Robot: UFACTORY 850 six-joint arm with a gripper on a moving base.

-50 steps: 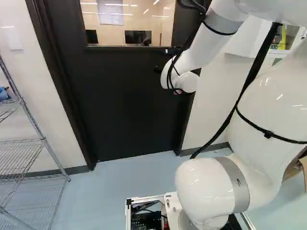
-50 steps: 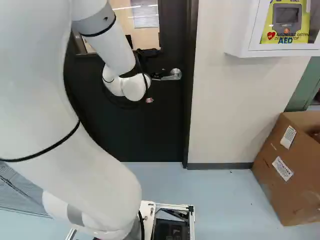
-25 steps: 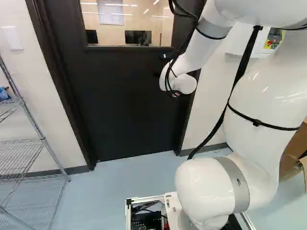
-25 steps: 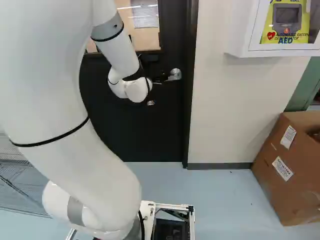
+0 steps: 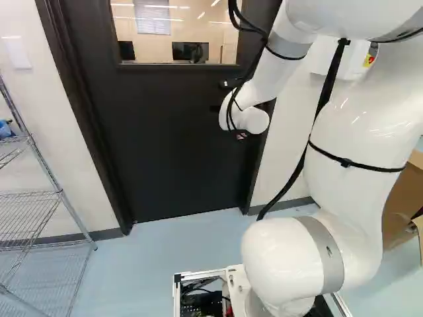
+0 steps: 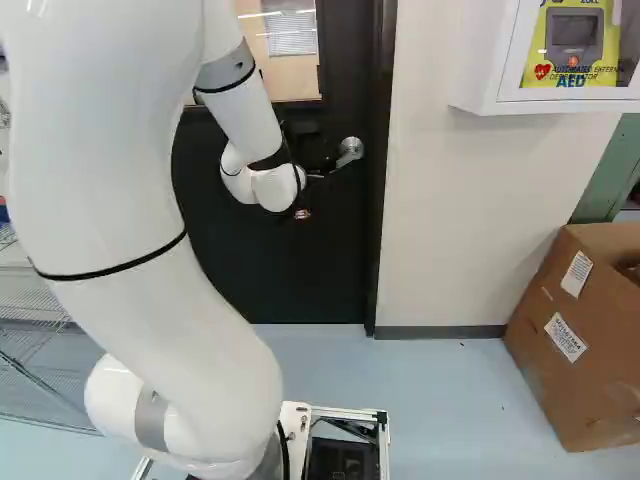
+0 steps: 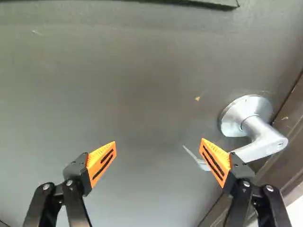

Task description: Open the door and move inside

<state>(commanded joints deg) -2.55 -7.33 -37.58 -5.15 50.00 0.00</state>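
The black door [image 5: 178, 145] stands shut in its frame, with a window in its upper part. My gripper [image 6: 312, 158] is close in front of it, dark against the door and partly hidden by the white wrist. In the wrist view the gripper [image 7: 158, 142] has its orange-padded fingers wide apart, nothing held between them. The silver lever handle [image 7: 265, 144] passes behind one finger, its tip showing just inside that finger; whether they touch I cannot tell. Seen in the right base view, the handle [image 6: 350, 150] slopes down from its round plate toward the gripper.
A wire shelf [image 5: 33, 195] stands left of the door. Right of the door are a pale wall [image 6: 440, 220], a white defibrillator cabinet [image 6: 490, 60] mounted on it, and an open cardboard box [image 6: 580, 330] on the floor.
The wrist and gripper have lowered a little, and the arm's upper links have shifted. The handle, nearly level before, now tilts downward. The base has not moved.
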